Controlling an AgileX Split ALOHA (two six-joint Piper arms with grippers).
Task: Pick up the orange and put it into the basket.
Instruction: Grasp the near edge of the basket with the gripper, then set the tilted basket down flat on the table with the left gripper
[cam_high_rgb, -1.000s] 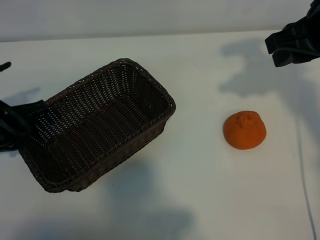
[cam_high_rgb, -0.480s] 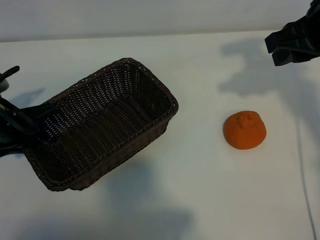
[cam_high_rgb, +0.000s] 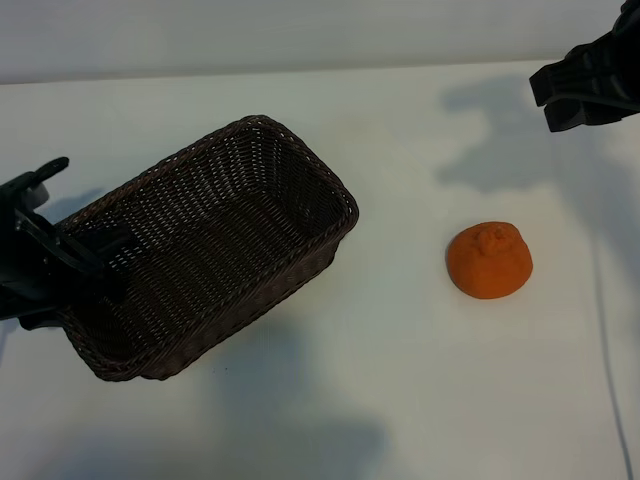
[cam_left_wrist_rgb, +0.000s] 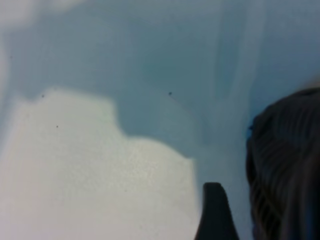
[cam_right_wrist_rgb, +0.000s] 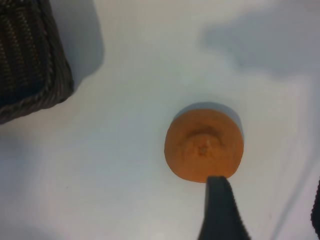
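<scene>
Orange (cam_high_rgb: 489, 260) sits on the white worktop (cam_high_rgb: 400, 400) toward its right edge, stem dimple up, well apart from the basket (cam_high_rgb: 205, 250). Basket lies skewed near the left edge, empty. Left pincer (cam_high_rgb: 70, 262) at the basket's left end, one finger over the rim, spread, not clamped on it. Right pincer (cam_high_rgb: 590, 85) hangs above the far right corner, released, holding nothing; orange below it.
</scene>
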